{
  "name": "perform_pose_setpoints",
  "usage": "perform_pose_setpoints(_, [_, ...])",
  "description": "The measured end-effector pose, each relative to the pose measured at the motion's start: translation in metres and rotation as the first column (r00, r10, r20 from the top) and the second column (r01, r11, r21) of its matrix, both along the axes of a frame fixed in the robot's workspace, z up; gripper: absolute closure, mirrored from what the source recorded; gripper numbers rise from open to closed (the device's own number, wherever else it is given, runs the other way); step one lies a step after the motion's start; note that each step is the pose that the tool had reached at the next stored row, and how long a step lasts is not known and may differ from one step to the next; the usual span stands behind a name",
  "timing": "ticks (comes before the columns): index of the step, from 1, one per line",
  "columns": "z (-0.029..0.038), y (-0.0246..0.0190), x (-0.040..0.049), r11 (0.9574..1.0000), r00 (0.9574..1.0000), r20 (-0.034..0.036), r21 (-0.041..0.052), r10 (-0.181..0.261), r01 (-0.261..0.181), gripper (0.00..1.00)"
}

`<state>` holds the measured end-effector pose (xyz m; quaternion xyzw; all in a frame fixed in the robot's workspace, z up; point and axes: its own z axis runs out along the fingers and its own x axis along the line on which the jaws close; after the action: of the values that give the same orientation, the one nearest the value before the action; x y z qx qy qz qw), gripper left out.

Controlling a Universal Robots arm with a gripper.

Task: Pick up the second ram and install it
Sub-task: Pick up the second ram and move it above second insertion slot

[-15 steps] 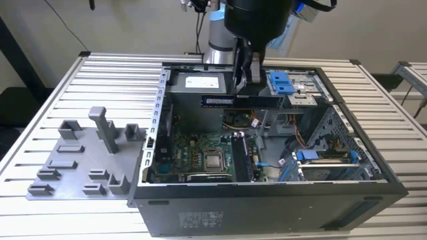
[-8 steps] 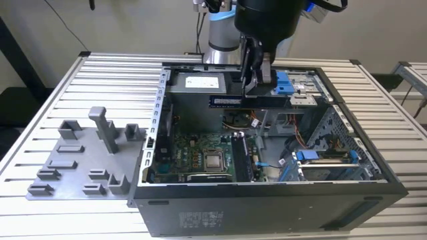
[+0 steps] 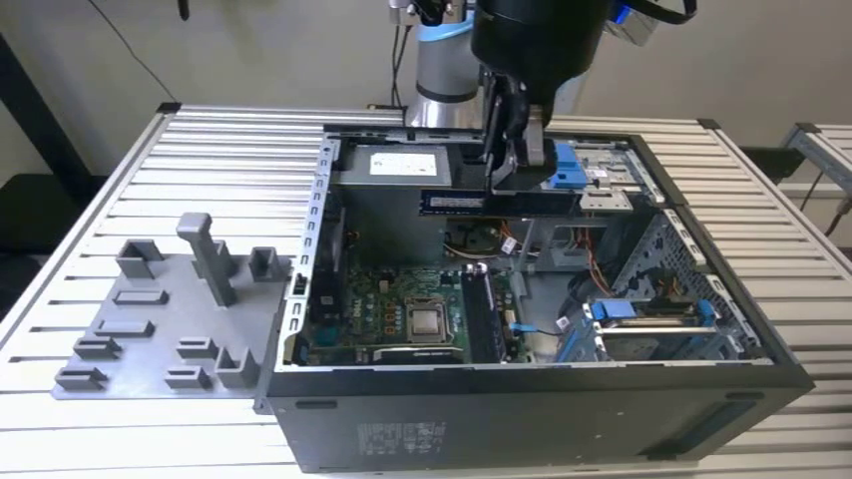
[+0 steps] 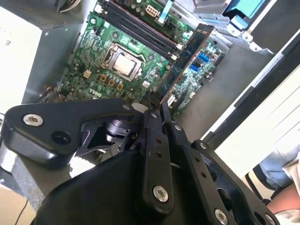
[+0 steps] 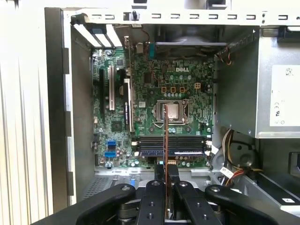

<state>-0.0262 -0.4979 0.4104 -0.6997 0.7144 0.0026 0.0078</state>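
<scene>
The second ram (image 3: 500,203), a thin dark blue-green stick, hangs level over the open computer case (image 3: 533,399). My gripper (image 3: 517,170) is shut on its upper edge. In the second wrist view the stick (image 4: 185,58) runs out from between my fingers (image 4: 151,123) towards the motherboard. In the first wrist view it is seen edge-on (image 5: 166,136), held above the dark memory slots (image 5: 171,145) beside the processor (image 5: 172,111). In the exterior view those slots (image 3: 480,314) lie well below the stick, on the green motherboard (image 3: 386,309).
A grey plastic tray (image 3: 147,374) with blocks and posts sits on the slatted table at the exterior view's left. Inside the case are the power supply (image 3: 399,165), loose cables (image 3: 533,249) and a blue drive bracket (image 3: 639,314). The case walls (image 3: 313,230) ring the motherboard.
</scene>
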Motion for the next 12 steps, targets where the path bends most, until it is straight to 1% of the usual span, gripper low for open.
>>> perform_pose_setpoints(4, [-0.0001, 0.0003, 0.0037, 1.0000, 1.0000, -0.0001, 0.0004, 0.000, 0.000, 0.86])
perform_pose_setpoints(7, [-0.0001, 0.0017, 0.0074, 1.0000, 1.0000, 0.0000, 0.0004, -0.001, 0.001, 0.86])
perform_pose_setpoints(9, [-0.0002, 0.0043, 0.0094, 1.0000, 1.0000, 0.0000, 0.0004, -0.001, 0.001, 0.86])
perform_pose_setpoints(12, [-0.0001, 0.0092, 0.0124, 1.0000, 1.0000, -0.0001, 0.0003, -0.002, 0.002, 0.86])
